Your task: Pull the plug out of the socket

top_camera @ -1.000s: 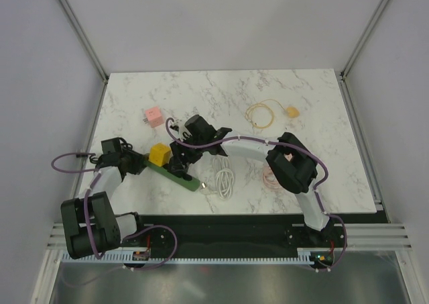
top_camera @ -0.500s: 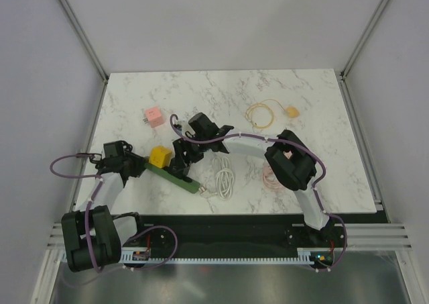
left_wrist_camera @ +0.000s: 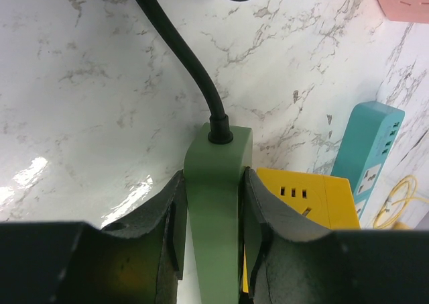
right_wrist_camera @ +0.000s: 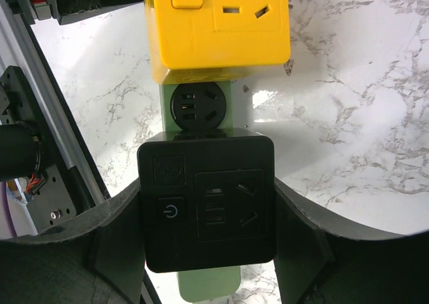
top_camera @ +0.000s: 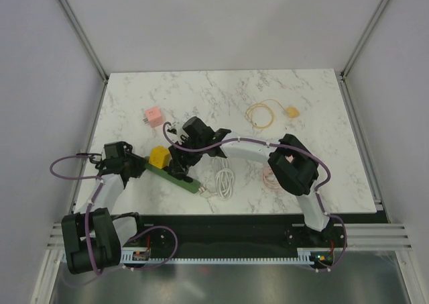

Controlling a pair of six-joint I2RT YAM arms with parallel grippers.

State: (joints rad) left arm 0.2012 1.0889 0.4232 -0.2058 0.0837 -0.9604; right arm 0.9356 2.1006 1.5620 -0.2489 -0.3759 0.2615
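While the left gripper [left_wrist_camera: 213, 213] clamps the cord end of the green power strip [left_wrist_camera: 216, 163] on the table [top_camera: 308, 116], the right gripper [right_wrist_camera: 208, 240] is closed around the black cube plug [right_wrist_camera: 208, 203]. The plug sits in the strip just beside a yellow adapter [right_wrist_camera: 218, 22]. A tilted pull could jam the pins or lift the whole strip, and a weak left hold would let it slide. No brand is readable, only power-button symbols on both cubes.
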